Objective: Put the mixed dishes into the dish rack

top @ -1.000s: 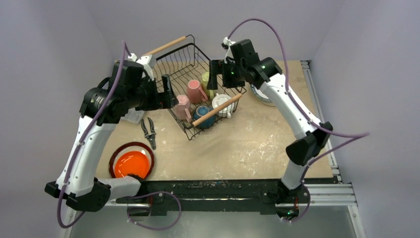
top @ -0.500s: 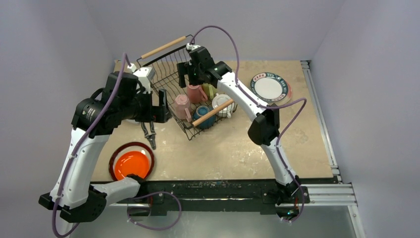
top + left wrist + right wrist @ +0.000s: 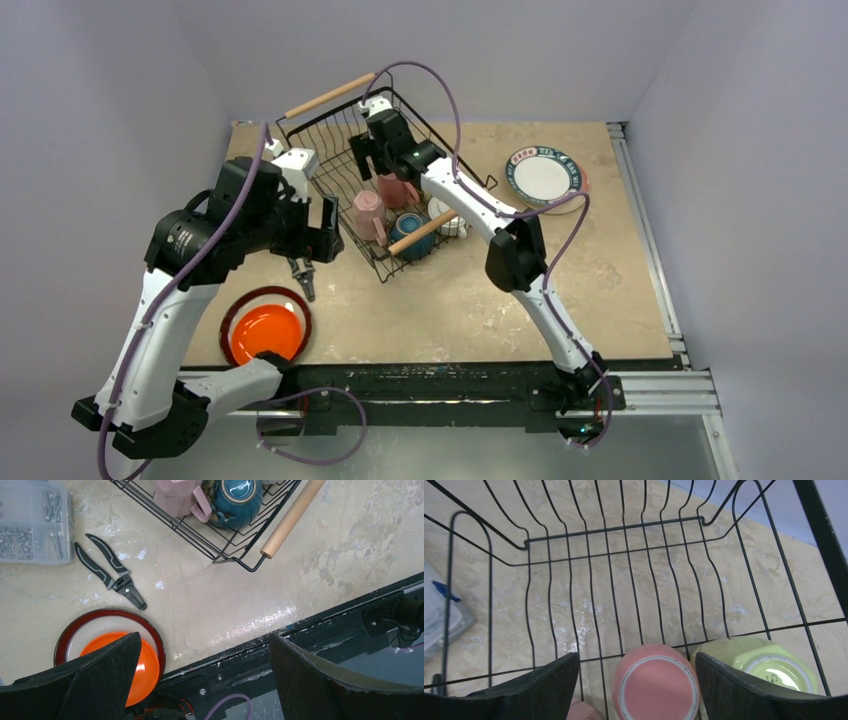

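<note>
The dish rack (image 3: 335,150) stands at the back middle and holds two pink mugs (image 3: 368,213), a teal bowl (image 3: 408,224) and a white cup (image 3: 446,212). My right gripper (image 3: 372,165) hangs open inside it. In the right wrist view its fingers stand either side of an upturned pink mug (image 3: 658,685), apart from it, with a yellow-green mug (image 3: 769,665) beside. My left gripper (image 3: 328,232) is open and holds nothing, left of the rack. An orange plate (image 3: 265,330) lies on a dark red-rimmed plate (image 3: 236,308) at the front left. A teal-rimmed plate (image 3: 543,175) lies right of the rack.
Black pliers (image 3: 302,270) lie between the rack and the orange plate, near a clear parts box (image 3: 30,522). The rack's near wooden handle (image 3: 292,517) juts toward the table front. The black front rail (image 3: 420,380) bounds the table.
My right arm has swung left from beside the rack to inside its far half. My left gripper has drawn back from the rack toward the near left.
</note>
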